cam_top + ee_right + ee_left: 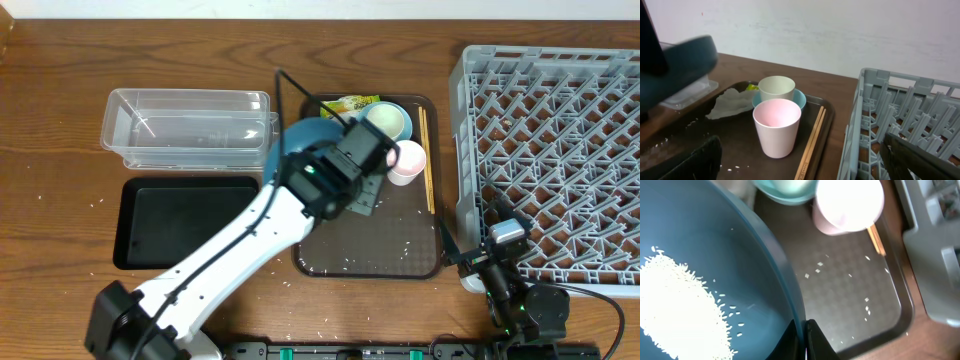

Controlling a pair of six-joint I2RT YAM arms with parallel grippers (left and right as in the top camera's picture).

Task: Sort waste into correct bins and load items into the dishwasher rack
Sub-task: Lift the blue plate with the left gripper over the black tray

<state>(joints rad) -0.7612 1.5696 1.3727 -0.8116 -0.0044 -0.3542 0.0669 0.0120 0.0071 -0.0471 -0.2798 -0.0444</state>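
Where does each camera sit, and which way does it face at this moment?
Overhead: above the table, looking straight down; the left arm reaches over the serving tray, the right arm sits beside the grey rack.
Left wrist: just above the blue dish, looking down at its rice; the left gripper pinches the dish rim at bottom.
Right wrist: low by the rack, facing the wall across the tray; its spread fingers fill the bottom corners.
Shared: all three show the pink cup.

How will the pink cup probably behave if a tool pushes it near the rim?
The pink cup stands upright, tall and narrow-based, so it would likely tip. It looks empty, thus probably light. Its smooth wall may slip.
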